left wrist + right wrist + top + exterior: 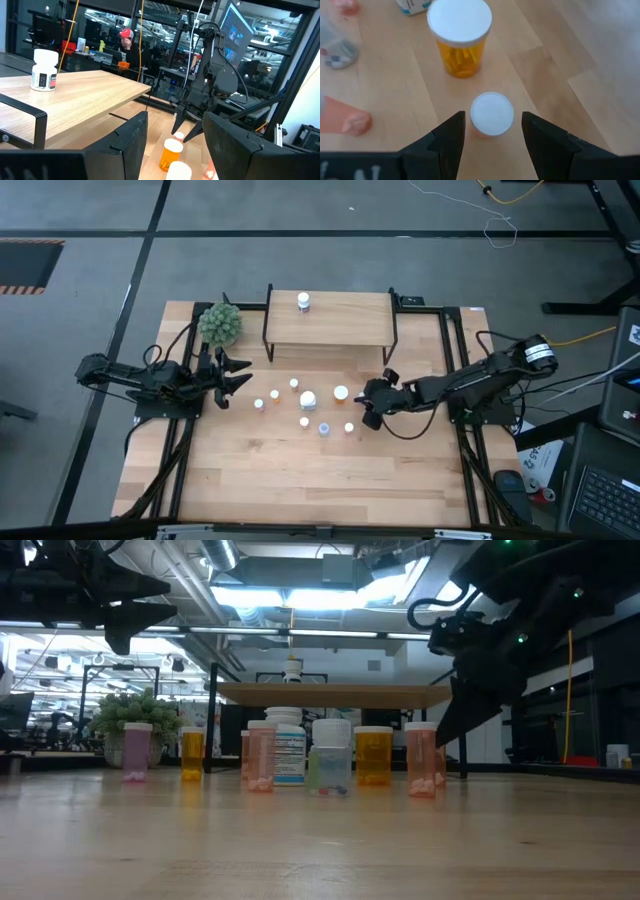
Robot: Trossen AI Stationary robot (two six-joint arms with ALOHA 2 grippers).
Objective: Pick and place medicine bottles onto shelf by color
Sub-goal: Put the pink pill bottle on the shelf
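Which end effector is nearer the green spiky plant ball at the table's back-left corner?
Left. The left end effector hangs just beside the green spiky plant ball, toward the table's middle. The right end effector is across the table, by the bottles.

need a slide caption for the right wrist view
Right hand open above a small white-capped bottle, with an orange pill bottle just beyond on the wooden table.

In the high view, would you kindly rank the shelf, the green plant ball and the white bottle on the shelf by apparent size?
1. The shelf, far the widest.
2. The green plant ball.
3. The white bottle, smallest, standing on the shelf's board.
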